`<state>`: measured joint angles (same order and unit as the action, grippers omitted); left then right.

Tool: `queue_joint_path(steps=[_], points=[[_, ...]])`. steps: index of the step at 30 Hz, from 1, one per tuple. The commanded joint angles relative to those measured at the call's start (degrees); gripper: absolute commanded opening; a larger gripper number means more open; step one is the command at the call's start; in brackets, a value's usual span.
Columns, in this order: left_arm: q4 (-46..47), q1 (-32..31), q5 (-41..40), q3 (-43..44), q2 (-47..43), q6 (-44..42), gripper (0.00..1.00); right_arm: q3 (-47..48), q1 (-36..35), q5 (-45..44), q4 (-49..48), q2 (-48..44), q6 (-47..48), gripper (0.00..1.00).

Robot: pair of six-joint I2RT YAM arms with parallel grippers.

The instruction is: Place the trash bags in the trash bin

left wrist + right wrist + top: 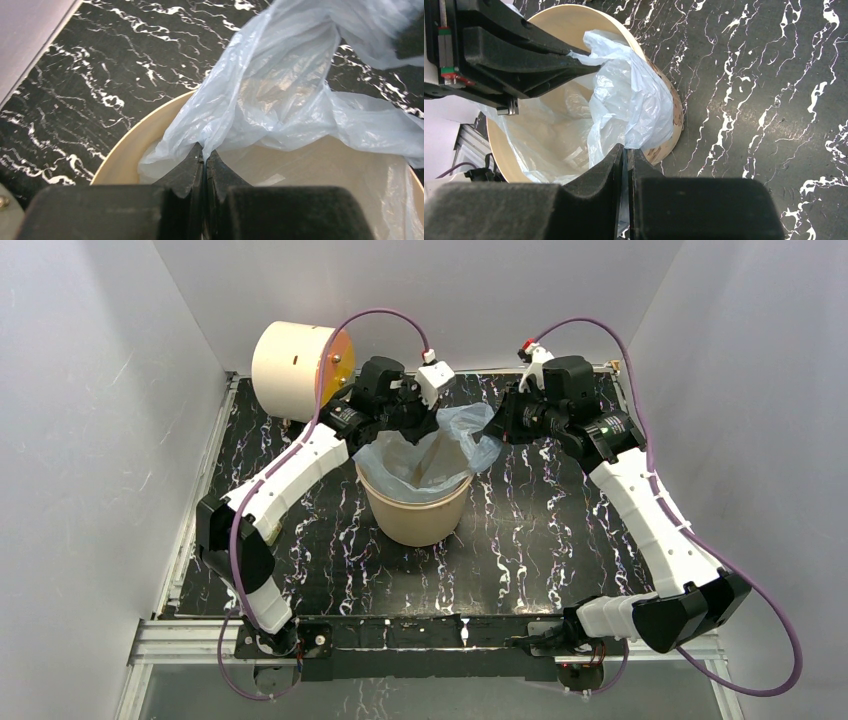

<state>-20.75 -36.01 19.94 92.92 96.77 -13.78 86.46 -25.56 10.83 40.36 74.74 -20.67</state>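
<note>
The tan-beige trash bin [415,515] stands mid-table. The pale blue trash bag [455,430] hangs into it, its lower part lining the inside and its top edge held up above the far rim. My left gripper [425,422] is shut on the bag's far-left edge; the left wrist view shows the closed jaws [204,152] pinching plastic [280,90] over the bin rim [130,145]. My right gripper [492,428] is shut on the bag's far-right edge; the right wrist view shows its jaws [626,150] clamping film [634,100] beside the bin [674,120], with the left gripper across.
A cream drum with an orange face [300,365] lies on its side at the back left. White walls enclose the black marbled table [560,540] on three sides. A metal rail [400,635] runs along the near edge by the arm bases.
</note>
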Motion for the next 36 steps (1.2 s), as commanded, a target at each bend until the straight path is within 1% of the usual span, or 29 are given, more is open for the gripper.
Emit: queue_joint_path(steps=[1, 4, 6, 8, 10, 12, 14, 15, 18, 22, 24, 26, 28, 32, 34, 36], points=[[3.55, 0.04, -7.61, -0.45, -2.12, 3.02, 0.0, 0.97, 0.06, 0.46, -2.25, -0.21, 1.09, 0.17], [5.65, 0.06, -10.16, -1.64, -2.72, 3.3, 0.0, 1.42, 0.07, -2.32, -1.65, -0.31, 1.77, 0.17], [4.54, 0.07, -9.4, -0.75, -1.93, 2.89, 0.0, 1.52, 0.05, -1.45, -1.68, -0.18, 2.43, 0.17], [4.26, 0.06, -6.44, -0.54, -1.68, 2.35, 0.0, 1.81, 0.06, 0.62, -1.57, 0.11, 2.97, 0.17], [4.69, 0.06, -2.91, -1.01, -1.84, 1.98, 0.03, 2.0, 0.05, 1.44, -1.54, 0.23, 3.11, 0.18], [5.21, 0.09, -0.05, -1.37, -2.01, 2.07, 0.03, 1.84, 0.06, 2.07, -1.91, 0.15, 3.04, 0.19], [4.97, 0.08, 4.89, -1.2, -1.56, 1.18, 0.05, 1.89, 0.07, 4.12, -2.31, -0.01, 2.92, 0.2], [4.41, 0.06, 6.6, -0.62, -0.99, 0.9, 0.06, 1.88, 0.07, 6.11, -2.61, 0.0, 2.91, 0.21], [2.14, 0.06, 7.7, 0.84, 0.76, 0.66, 0.06, 1.84, 0.03, 10.64, -3.49, -0.09, 2.81, 0.27], [-0.16, 0.06, 10.28, 1.74, 2.63, -0.01, 0.06, 0.92, 0.05, 10.2, -4.03, -1.05, 2.22, 0.49], [-0.33, 0.06, 10.45, 1.59, 2.77, -0.06, 0.05, 0.62, 0.07, 8.92, -3.61, -1.57, 2.15, 0.57], [-0.08, 0.06, 8.99, 1.46, 2.33, 0.1, 0.04, 0.35, 0.02, 6.67, -3.01, -2.42, 1.98, 0.63], [0.44, 0.11, 7.47, 1.33, 1.76, 0.52, 0.03, -0.76, 0.07, 4.47, -3.15, -4.52, 1.65, 0.7], [1.34, 0.06, 6.12, 1.14, 0.27, 1.08, 0.02, -5.93, 0.0, 0.59, -6.18, -12.04, 2.31, 0.92], [1.58, 0.06, 5.74, 1.03, -0.18, 1.23, 0.01, -8.92, 0.06, -1.04, -9.06, -16.27, 2.68, 0.98], [1.56, 0.07, 5.19, 0.91, -0.29, 1.29, 0.01, -11.43, 0.07, -4.09, -9.92, -19.99, 2.52, 0.99]])
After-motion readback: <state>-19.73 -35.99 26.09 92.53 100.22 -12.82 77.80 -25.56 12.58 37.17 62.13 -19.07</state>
